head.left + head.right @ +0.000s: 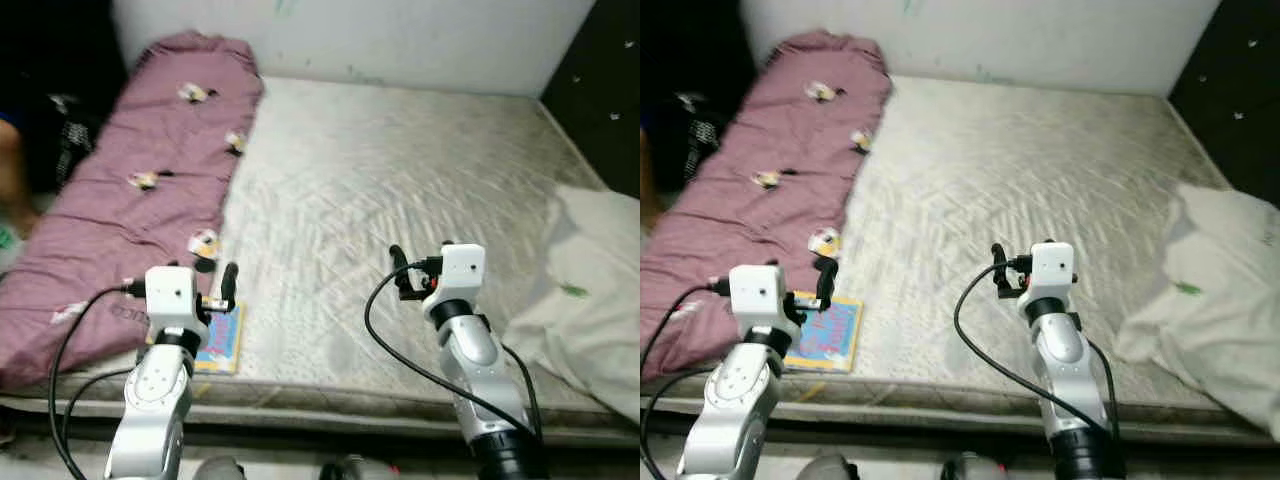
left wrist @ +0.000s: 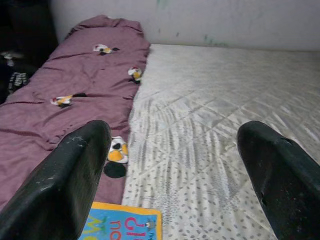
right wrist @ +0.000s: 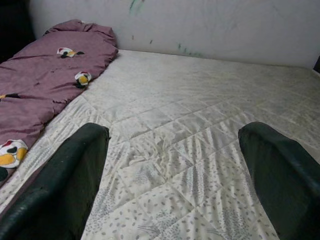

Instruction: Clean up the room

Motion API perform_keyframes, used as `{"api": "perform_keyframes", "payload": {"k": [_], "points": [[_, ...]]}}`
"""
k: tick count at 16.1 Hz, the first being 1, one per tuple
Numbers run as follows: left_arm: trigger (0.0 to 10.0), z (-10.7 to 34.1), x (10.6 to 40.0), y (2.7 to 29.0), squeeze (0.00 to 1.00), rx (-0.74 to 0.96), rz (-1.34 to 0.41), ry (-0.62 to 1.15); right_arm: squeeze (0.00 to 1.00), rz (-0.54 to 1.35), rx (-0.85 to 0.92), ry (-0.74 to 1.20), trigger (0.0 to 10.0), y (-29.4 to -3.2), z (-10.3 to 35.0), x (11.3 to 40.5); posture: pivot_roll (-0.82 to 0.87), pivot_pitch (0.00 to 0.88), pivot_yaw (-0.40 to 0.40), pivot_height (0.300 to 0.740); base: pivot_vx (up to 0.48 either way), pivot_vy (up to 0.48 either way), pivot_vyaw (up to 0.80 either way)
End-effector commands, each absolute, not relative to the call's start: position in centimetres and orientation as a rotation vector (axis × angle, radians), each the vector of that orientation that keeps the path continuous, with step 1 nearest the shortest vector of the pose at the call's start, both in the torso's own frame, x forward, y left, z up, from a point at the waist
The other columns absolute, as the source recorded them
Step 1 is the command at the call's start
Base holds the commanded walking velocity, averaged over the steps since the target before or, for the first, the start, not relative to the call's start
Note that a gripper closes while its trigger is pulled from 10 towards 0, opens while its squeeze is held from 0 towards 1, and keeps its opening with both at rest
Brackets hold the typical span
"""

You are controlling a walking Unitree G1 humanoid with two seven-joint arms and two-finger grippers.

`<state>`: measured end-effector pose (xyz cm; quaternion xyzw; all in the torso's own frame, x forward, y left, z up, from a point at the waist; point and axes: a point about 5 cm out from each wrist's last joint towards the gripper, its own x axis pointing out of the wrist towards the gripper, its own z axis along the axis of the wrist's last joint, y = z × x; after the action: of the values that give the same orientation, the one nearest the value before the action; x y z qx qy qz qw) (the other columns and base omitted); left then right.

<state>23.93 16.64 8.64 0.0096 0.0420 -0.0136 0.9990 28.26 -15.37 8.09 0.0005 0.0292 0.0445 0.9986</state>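
Looking down at the bed: your left gripper (image 2: 172, 175) hovers high over the near-left part of the quilted mattress (image 1: 400, 190), fingers spread wide, nothing between them. Right gripper (image 3: 175, 180) sits over the near-middle of the mattress, also spread wide and empty.

The children's book (image 1: 220, 340), blue cover with red lettering, lies flat well beneath and slightly inboard of your left gripper, right at the mattress's near edge. In the left wrist view its top edge shows beside the left finger (image 2: 60, 185), not touched by it.

The purple duvet (image 1: 140, 210) with small cartoon prints runs along the mattress's left side, from beside your left gripper up to the wall (image 1: 400, 40). Its inner edge lies just ahead of and outboard of the left gripper; well to the left of the right gripper.

The rumpled white sheet (image 1: 590, 290), with a small green mark on it, is bunched off to the right of your right gripper, spilling over the mattress's near-right corner, apart from the fingers.

A person's leg (image 1: 10, 180) shows at the far left, beyond the duvet.
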Motion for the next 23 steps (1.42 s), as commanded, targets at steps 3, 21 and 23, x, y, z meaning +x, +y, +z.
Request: {"api": "perform_keyframes", "payload": {"k": [3,21,23], "points": [[10.0,8.63,24.07,16.59,0.0,0.027,-0.032,0.09,0.0,0.081,0.003,0.043,10.0,-15.5,8.5,28.31,0.03,0.0,-0.041,0.74,0.0,-0.308,0.0],[10.0,8.68,24.38,16.49,0.0,0.027,-0.042,0.086,0.0,0.084,0.002,0.038,10.0,-15.4,8.57,28.49,0.02,0.0,-0.04,0.74,0.0,-0.316,0.0],[10.0,8.67,24.39,16.47,0.0,0.028,-0.04,0.085,0.0,0.086,0.001,0.039,10.0,-15.41,8.56,28.48,0.02,0.0,-0.04,0.74,0.0,-0.319,0.0]]}}
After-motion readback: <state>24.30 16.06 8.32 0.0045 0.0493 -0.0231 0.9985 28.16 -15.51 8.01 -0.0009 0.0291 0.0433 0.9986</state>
